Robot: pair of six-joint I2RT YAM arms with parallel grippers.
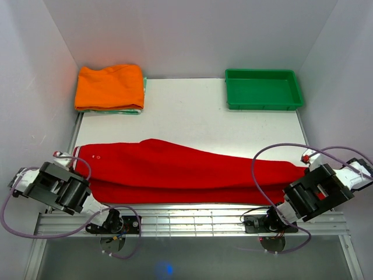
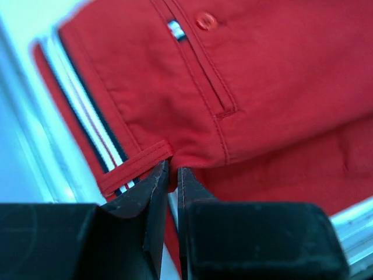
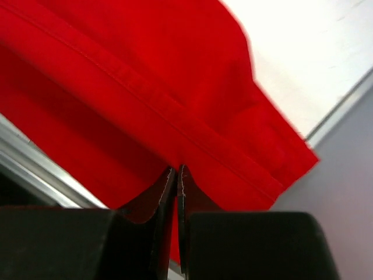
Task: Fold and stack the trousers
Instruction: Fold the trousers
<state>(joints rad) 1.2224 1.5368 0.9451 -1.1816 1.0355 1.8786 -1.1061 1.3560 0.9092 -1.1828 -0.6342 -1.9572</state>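
Tabletop [image 1: 192, 114] white under trousers [image 1: 192, 166], walls [image 1: 186, 35] pale

We see bright, even light with faint shadows; the left wrist view blurs and overexposes toward nine o'clock.

A robotics lab test cell: a flat white tabletop [image 1: 186, 114] boxed in by plain white panel walls [image 1: 192, 29], a black jointed left arm [image 1: 58, 188] and matching right arm [image 1: 317, 193] bolted to a ribbed aluminium rail [image 1: 192, 220], thin purple cables [image 1: 254, 169] looping loose.
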